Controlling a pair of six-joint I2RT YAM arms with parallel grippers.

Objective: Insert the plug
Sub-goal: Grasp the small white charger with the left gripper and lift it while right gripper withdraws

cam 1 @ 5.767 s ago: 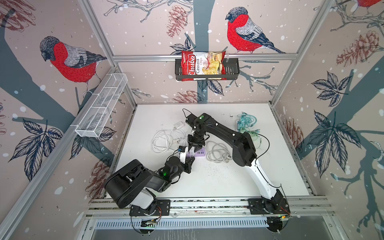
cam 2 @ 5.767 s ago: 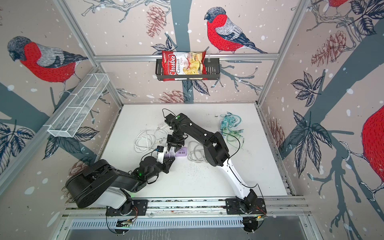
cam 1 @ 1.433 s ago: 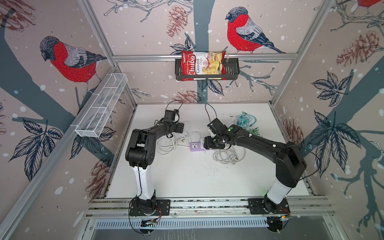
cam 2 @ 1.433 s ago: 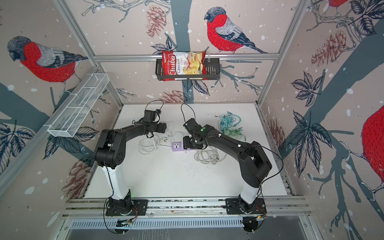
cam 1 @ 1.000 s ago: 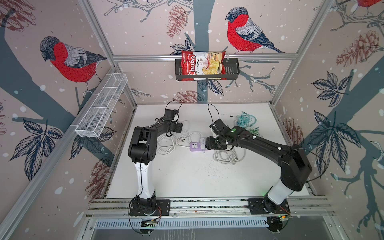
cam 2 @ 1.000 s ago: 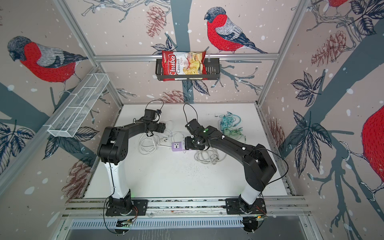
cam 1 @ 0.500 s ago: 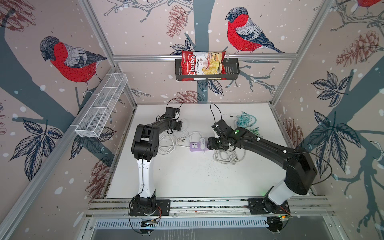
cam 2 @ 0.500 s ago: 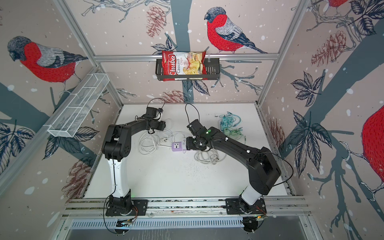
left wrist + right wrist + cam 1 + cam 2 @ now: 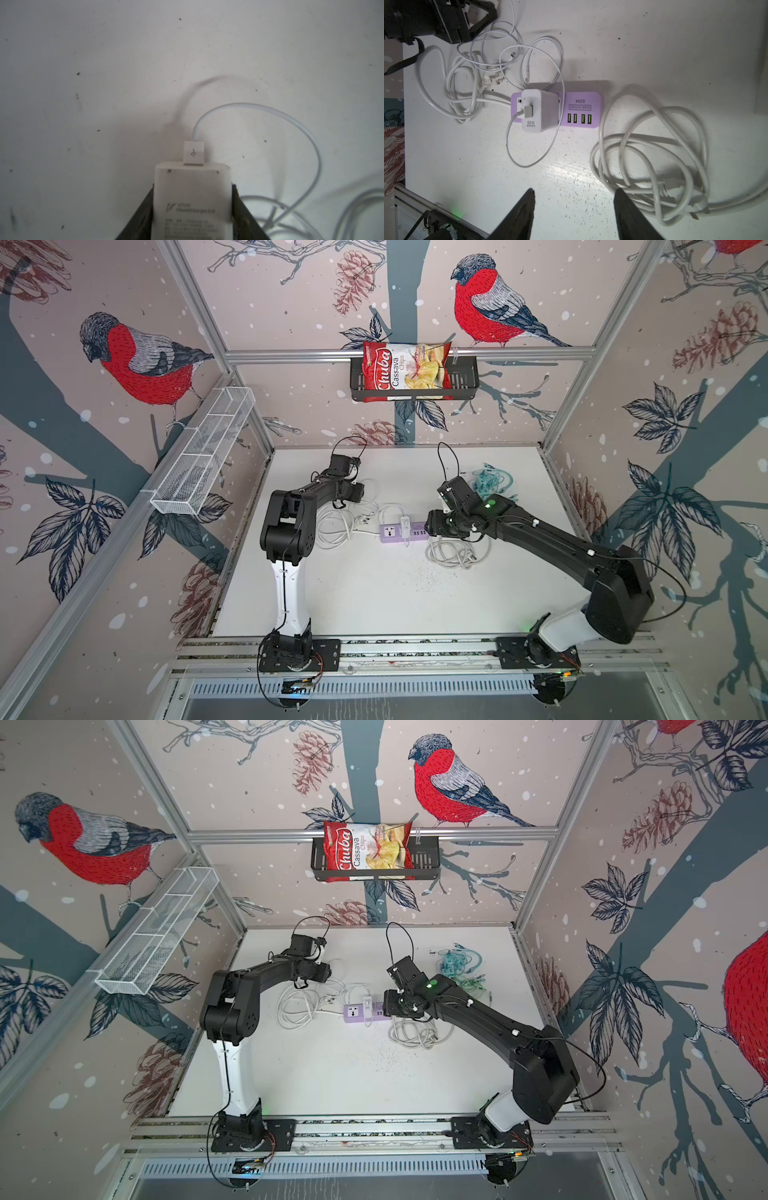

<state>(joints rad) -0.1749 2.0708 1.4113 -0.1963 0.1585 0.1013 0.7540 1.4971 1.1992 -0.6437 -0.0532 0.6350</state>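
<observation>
A: The left gripper (image 9: pixel 193 187) has its fingers (image 9: pixel 141 214) clamped on both flanks of a white charger (image 9: pixel 192 203), tips almost at its USB face. The prongs aren't visible.

B: If they sit opposite that face, they point into the palm. From this hold it couldn't go in without a re-grip, and smooth plastic may slip.

A: A USB connector (image 9: pixel 193 152) is plugged into it, and its thin cable (image 9: pixel 291 122) loops back into the tangle on the table (image 9: pixel 374 593).

B: That could snag and twist the charger on the way. Where's the target?

A: The purple power strip (image 9: pixel 415 531) lies toward the middle, well apart from that hand. A 66W charger (image 9: pixel 539 110) is seated in it, with the free socket (image 9: pixel 352 1013) just beside.

B: Close neighbours, so the bodies may collide. Is the strip braced?

A: No. The right gripper (image 9: pixel 574 191) hovers near its USB end, fingers (image 9: pixel 521 214) spread, nothing between them.

B: Then a push may simply slide the strip.
</observation>
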